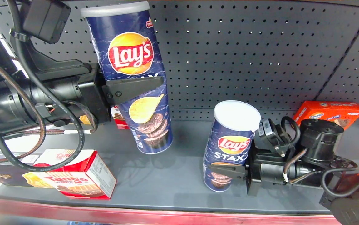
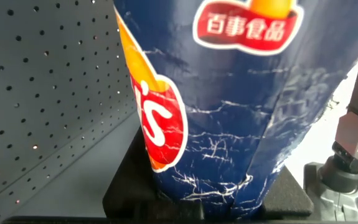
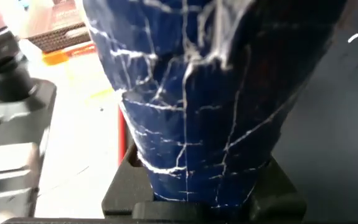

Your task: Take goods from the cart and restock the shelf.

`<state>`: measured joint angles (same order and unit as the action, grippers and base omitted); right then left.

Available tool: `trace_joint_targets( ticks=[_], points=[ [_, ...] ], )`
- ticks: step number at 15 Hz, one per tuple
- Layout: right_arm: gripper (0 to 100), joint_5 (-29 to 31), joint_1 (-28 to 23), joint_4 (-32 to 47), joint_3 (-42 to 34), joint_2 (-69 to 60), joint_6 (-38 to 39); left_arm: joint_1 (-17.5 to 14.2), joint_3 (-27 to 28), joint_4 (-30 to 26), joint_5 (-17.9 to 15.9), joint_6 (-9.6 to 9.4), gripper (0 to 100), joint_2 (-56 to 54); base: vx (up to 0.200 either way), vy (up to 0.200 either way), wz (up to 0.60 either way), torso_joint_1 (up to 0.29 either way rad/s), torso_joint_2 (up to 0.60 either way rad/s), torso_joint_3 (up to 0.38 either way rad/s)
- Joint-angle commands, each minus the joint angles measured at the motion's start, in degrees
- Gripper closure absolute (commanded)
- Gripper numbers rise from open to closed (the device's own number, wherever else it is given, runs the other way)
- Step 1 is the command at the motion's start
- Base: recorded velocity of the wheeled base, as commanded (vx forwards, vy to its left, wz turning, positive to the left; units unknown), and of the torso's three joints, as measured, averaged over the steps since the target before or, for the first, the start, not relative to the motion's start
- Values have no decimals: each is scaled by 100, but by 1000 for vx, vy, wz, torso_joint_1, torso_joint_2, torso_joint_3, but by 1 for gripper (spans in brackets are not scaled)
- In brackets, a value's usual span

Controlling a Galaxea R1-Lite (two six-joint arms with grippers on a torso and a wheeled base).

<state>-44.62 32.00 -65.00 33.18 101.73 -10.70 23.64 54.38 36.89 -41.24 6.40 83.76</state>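
Head view: your left gripper is clamped round the middle of a tall chip can, long axis tipped, lid leaning left, base hanging over the grey shelf. Your right gripper grips a second can low down, near upright on the shelf. Slick cardboard tubes, plastic lids; I'd straighten before lowering.
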Motion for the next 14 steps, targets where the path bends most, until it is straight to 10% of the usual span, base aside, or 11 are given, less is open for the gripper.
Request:
trace_joint_targets(
  ticks=[1,9,10,14],
  points=[
    [100,-3,70,-136,-339,-66,-20,9,2,-6,2,2,100,0,0,0,0,0,0,0],
    [100,-12,52,-435,-585,295,-28,9,2,-15,2,2,100,0,0,0,0,0,0,0],
    [0,-12,52,-435,-585,295,-28,9,2,-15,2,2,100,0,0,0,0,0,0,0],
    [0,-3,17,-602,-602,233,-20,9,-15,-24,11,2,100,0,0,0,0,0,0,0]
  ],
)
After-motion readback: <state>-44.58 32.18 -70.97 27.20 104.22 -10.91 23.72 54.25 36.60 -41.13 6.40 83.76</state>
